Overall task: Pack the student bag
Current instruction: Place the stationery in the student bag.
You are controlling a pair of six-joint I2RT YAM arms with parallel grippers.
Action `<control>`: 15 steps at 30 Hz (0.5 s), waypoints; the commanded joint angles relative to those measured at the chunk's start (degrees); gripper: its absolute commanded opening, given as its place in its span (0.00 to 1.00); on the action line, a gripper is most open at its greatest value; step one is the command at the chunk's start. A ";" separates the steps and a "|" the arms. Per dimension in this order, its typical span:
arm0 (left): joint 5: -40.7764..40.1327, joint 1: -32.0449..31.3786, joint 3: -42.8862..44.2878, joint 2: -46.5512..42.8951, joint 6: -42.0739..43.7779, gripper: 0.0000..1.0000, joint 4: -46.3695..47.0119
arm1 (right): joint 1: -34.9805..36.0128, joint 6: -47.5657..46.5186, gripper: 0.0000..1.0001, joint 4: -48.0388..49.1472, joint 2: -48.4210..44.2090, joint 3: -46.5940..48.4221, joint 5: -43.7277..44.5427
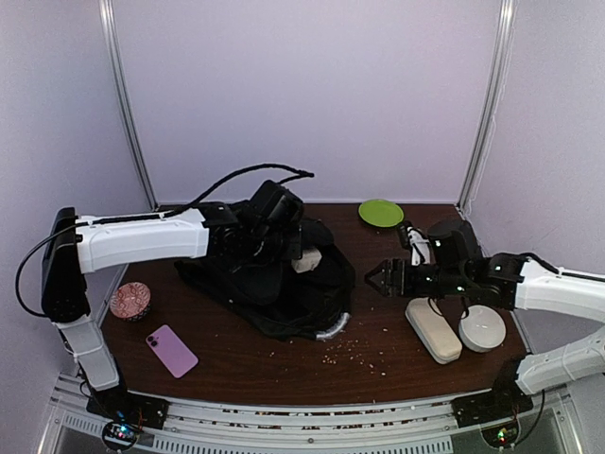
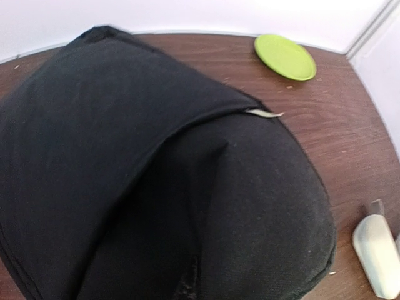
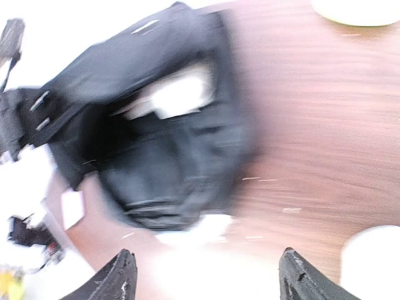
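The student bag (image 1: 284,284), a soft black backpack, is slumped in the middle of the table, and a silvery rim (image 1: 333,328) shows at its near edge. My left gripper (image 1: 274,225) is at the bag's top, shut in the fabric. In the left wrist view the student bag (image 2: 156,175) fills the picture and hides the fingers, and a small white tag (image 2: 264,113) sticks out. A pale item (image 1: 307,257) shows in the bag's mouth. My right gripper (image 1: 383,277) hovers open to the right of the bag, empty. In the blurred right wrist view the right gripper (image 3: 209,278) faces the student bag (image 3: 162,150).
A green plate (image 1: 381,212) lies at the back. A white oblong case (image 1: 433,329) and a white round object (image 1: 482,327) lie under my right arm. A purple phone (image 1: 171,350) and a patterned round tin (image 1: 130,300) sit front left. Crumbs (image 1: 354,350) dot the table's front.
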 commanded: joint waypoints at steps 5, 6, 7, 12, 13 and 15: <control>-2.22 1.50 -8.17 -4.15 -1.95 0.00 2.75 | -10.63 -1.39 0.83 -15.27 -3.83 -5.46 19.90; -0.80 1.48 -9.30 -4.75 -1.40 0.01 4.46 | -12.18 -1.60 0.84 -15.47 -3.88 -6.34 19.77; 0.31 1.42 -10.32 -5.28 -1.19 0.07 5.76 | -13.90 -1.71 0.85 -15.61 -3.81 -6.80 18.85; 4.52 1.43 -12.63 -7.09 0.20 0.31 9.61 | -19.34 -1.23 0.88 -16.06 -2.11 -8.94 12.59; 5.25 1.41 -12.68 -7.19 0.51 0.36 9.77 | -19.69 -0.99 0.88 -15.68 -1.84 -9.55 11.25; 6.44 1.41 -13.02 -7.60 0.77 0.49 10.34 | -19.72 -0.25 0.88 -14.44 -1.49 -10.77 8.53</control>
